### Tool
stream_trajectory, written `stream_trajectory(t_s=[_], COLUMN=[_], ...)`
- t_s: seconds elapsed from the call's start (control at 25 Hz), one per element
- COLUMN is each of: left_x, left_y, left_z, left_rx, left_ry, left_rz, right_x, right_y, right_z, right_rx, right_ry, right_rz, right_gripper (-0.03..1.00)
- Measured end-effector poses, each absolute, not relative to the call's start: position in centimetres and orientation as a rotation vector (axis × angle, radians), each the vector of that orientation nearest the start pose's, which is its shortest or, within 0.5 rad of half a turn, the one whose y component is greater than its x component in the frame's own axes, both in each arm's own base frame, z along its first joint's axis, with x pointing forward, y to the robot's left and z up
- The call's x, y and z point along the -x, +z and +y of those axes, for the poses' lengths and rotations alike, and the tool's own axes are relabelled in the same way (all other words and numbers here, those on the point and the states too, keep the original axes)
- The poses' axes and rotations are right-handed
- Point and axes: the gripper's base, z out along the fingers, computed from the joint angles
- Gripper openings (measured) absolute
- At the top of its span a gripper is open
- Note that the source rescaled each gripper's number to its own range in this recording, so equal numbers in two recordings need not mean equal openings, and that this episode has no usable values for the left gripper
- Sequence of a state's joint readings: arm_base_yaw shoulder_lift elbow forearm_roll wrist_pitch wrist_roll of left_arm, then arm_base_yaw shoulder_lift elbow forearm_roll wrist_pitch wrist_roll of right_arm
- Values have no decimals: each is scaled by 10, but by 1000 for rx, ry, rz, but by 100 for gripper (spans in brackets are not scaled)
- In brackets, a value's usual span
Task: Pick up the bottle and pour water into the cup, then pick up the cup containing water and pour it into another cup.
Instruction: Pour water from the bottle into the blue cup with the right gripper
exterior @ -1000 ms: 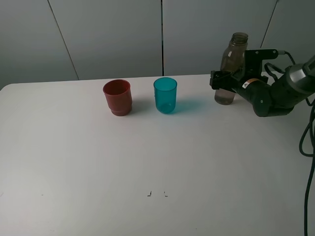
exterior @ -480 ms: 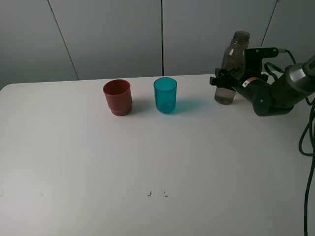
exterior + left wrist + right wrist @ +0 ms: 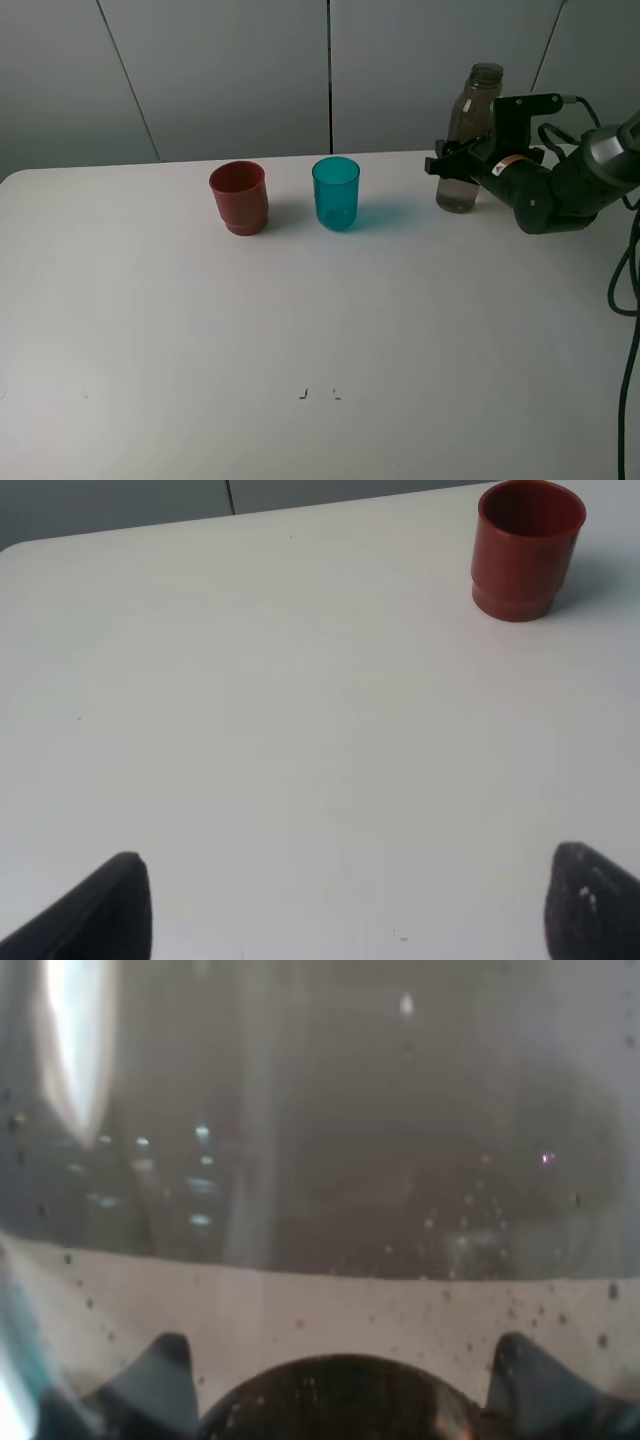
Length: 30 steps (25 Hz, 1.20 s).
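The smoky grey-brown bottle (image 3: pixel 472 108) stands uncapped at the back right of the table, with water in its lower part. My right gripper (image 3: pixel 450 164) is shut on the bottle's lower body, and the bottle (image 3: pixel 320 1140) fills the right wrist view. The teal cup (image 3: pixel 336 193) stands upright near the table's back middle. The brick-red cup (image 3: pixel 239 197) is just to its left, a small gap between them. My left gripper (image 3: pixel 348 908) is open over bare table with nothing between its fingers; the red cup (image 3: pixel 527 548) shows far off in that view. The left arm is out of the exterior high view.
The white table (image 3: pixel 300 320) stretches wide in front of the cups. Grey wall panels (image 3: pixel 230 70) rise right behind its back edge. A black cable (image 3: pixel 628 280) hangs at the right edge, beside the right arm.
The right gripper's jaws went from wide apart beside the bottle to closed on its lower body. The bottle and both cups stayed in place.
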State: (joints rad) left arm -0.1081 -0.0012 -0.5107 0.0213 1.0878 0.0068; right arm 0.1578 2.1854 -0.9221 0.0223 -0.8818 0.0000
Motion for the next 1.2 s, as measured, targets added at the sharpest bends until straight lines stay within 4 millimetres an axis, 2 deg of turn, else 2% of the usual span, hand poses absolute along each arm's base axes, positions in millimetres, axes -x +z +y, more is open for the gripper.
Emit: stream_trajectory(t_s=[0.08, 0.24, 0.4, 0.56, 0.72, 1.0, 1.2], left_x=[7, 7, 7, 7, 7, 7, 7], left_y=[278, 278, 278, 278, 278, 278, 278], left_z=[3, 3, 3, 3, 3, 3, 3], left_rx=[-117, -117, -117, -117, -117, -117, -117], left_ry=[-37, -37, -37, -37, -37, -37, -37], left_rz=[2056, 2056, 2056, 2056, 2056, 2056, 2056], right_x=[-394, -394, -396, -401, -406, -412, -413], right_y=[90, 122, 142, 149, 161, 172, 173], right_z=[62, 66, 78, 100, 120, 136, 140], right_rx=[144, 204, 286, 422, 540, 699, 844], right_ry=[104, 113, 122, 115, 96, 16, -96], right_rz=[1862, 1784, 1766, 1784, 1722, 1680, 1618], right_gripper=[2, 2, 2, 2, 2, 1, 1])
